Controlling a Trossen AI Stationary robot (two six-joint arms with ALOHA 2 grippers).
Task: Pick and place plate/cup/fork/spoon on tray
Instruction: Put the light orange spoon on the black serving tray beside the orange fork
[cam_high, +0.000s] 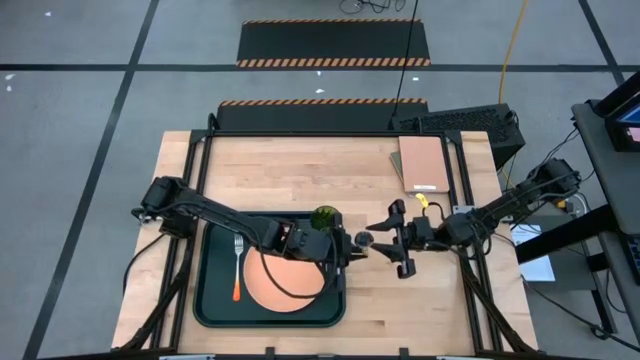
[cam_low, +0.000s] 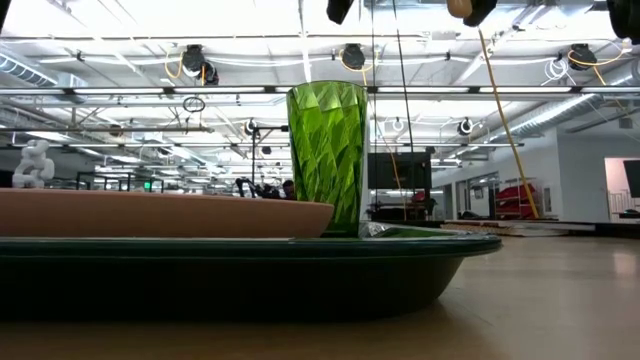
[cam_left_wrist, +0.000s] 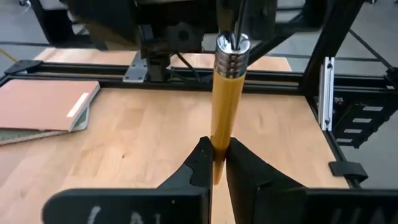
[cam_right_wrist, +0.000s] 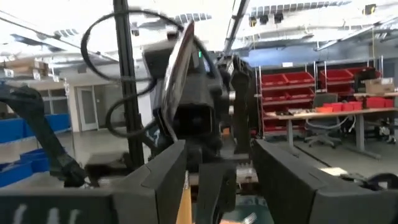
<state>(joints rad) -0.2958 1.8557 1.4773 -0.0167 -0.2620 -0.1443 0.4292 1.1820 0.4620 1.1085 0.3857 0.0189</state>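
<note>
Left gripper (cam_left_wrist: 216, 163) is reaching right past the tray (cam_high: 208, 300), pinching the spoon (cam_left_wrist: 225, 93) handle; right gripper (cam_high: 388, 238), fingers spread, is facing it.

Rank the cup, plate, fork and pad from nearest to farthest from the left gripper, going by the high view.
From the left gripper, which holds the spoon at the tray's right edge:
1. Cup, at the tray's back right corner.
2. Plate, on the tray's right half.
3. Fork on the tray's left half, and pad at the table's back right: too close to call.
</note>
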